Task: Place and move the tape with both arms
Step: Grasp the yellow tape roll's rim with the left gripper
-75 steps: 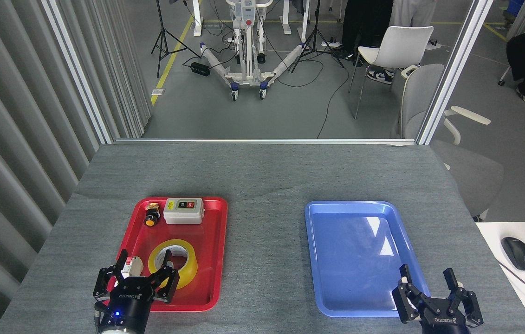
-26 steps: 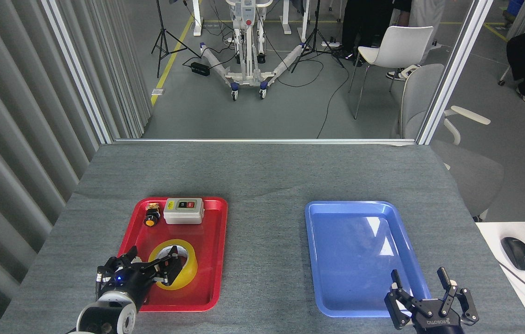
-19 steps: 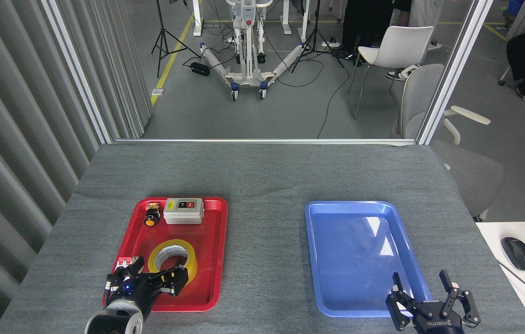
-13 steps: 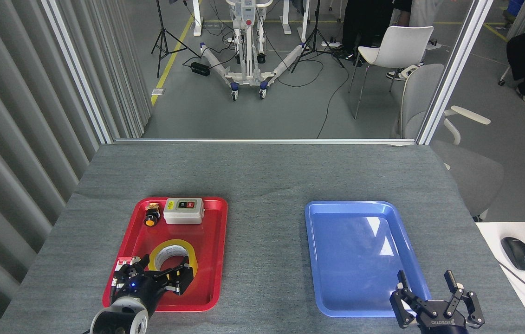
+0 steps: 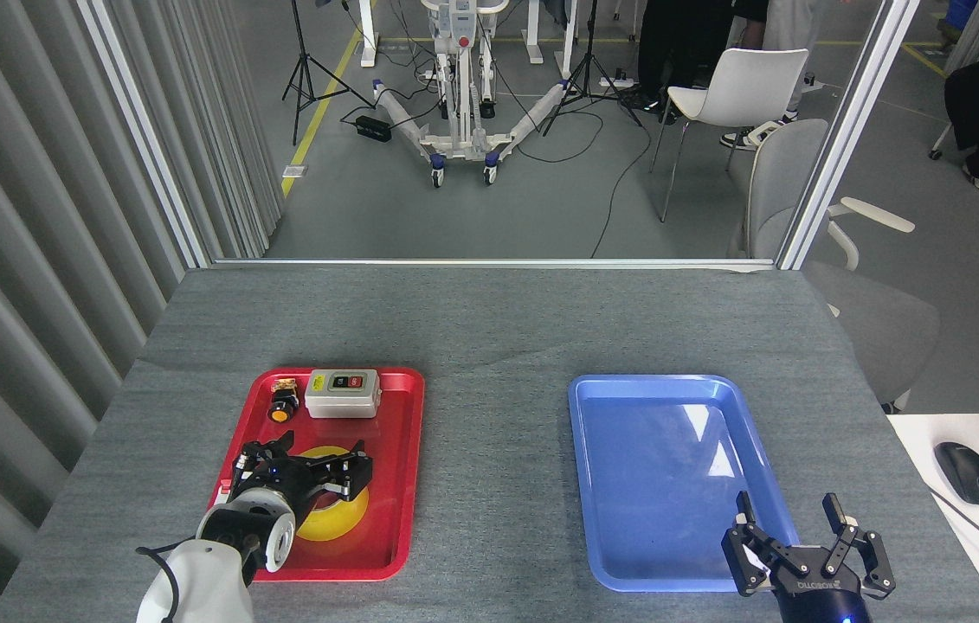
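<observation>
While my left gripper hangs spread over the tape in the red tray, perhaps touching it, my right gripper waits open.

Red tray with grey switch box and push button, empty blue tray, grey table

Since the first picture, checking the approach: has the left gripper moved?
Yes. The left gripper has gone farther up the red tray, toward the grey switch box, and now covers most of the tape.

Blue tray bare; switch box maybe crowds tape.
</observation>
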{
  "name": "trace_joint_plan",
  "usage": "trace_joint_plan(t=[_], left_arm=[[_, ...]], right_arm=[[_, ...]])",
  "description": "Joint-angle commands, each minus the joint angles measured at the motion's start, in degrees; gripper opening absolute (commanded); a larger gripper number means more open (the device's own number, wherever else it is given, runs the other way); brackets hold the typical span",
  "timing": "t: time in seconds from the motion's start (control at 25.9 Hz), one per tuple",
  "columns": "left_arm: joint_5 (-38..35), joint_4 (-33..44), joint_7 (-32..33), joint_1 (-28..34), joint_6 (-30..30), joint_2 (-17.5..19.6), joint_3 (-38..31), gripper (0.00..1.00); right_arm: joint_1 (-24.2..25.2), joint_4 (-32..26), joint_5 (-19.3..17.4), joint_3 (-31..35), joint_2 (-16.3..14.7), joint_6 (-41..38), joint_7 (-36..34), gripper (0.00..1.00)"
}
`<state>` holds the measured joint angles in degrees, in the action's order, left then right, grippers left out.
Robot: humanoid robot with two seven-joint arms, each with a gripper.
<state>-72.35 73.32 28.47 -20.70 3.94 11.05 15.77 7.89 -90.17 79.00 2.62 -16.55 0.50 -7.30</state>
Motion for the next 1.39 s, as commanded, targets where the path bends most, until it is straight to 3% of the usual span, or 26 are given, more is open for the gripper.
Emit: trace_joint_plan(t=[0.0, 0.35, 0.5, 0.7, 0.85, 1.08, 1.35], left_arm=[[0.6, -2.0, 4.3, -3.1, -0.1, 1.8, 0.4, 0.99], [1.7, -9.2, 12.1, -10.3, -0.8, 5.6, 4.3, 0.99], [6.2, -12.3, 21.4, -15.8, -1.4, 7.1, 8.5, 0.99], [10.2, -16.1, 30.1, -18.8, -1.6, 6.8, 7.6, 0.99], [10.5, -18.7, 31.7, -18.8, -2.7, 6.0, 6.4, 0.99], [11.6, -19.1, 31.9, -18.8, -11.5, 5.7, 6.1, 0.99], [13.7, -21.3, 31.6, -18.8, -17.0, 5.7, 6.2, 0.99]], right_arm=[[-1.1, 0.1, 0.0, 0.3, 0.6, 0.2, 0.2, 1.0], [-1.4, -0.2, 0.1, 0.2, 2.9, 0.2, 0.3, 1.0], [-1.1, -0.2, 0.1, 0.1, 2.9, 0.2, 0.2, 1.0], [-1.0, 0.1, 0.1, 0.1, 2.8, 0.1, 0.2, 1.0], [-1.0, 0.1, 0.1, 0.4, 2.8, 0.2, 0.2, 1.0], [-1.0, 0.1, 0.1, 0.3, 3.0, 0.3, 0.2, 1.0], [-1.1, 0.1, 0.1, 0.3, 2.8, 0.1, 0.2, 1.0]])
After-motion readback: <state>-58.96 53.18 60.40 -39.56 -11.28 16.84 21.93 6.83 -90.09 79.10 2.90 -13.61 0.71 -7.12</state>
